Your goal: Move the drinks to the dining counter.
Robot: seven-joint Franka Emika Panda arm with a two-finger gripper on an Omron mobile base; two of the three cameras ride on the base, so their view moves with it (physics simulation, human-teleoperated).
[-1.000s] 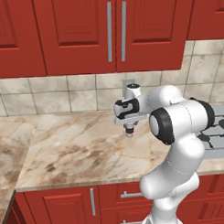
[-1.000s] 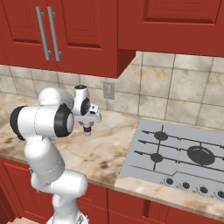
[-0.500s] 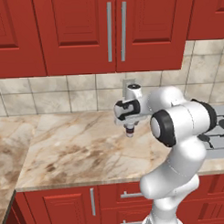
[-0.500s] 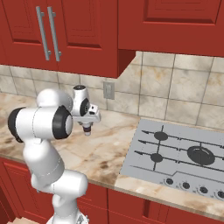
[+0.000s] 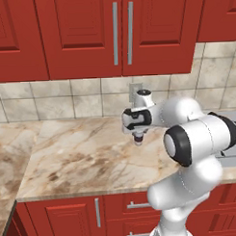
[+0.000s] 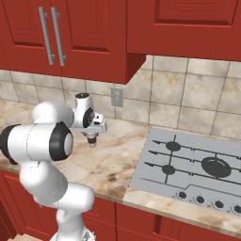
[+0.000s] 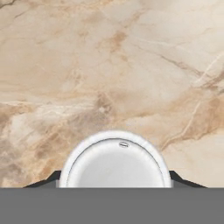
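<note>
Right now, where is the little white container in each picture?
Left base view: the little white container is right of the middle, hanging above the marble worktop, below the wall outlet.
Right base view: left of the middle, beside the arm, below and left of the outlet.
Hand view: bottom middle, its round white top facing the camera.
Shared landmark: the marble worktop under it.

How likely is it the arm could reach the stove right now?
Probably yes: the stove lies close beside the arm, and nothing stands between it and the end effector, though that is shut on a white container.
</note>
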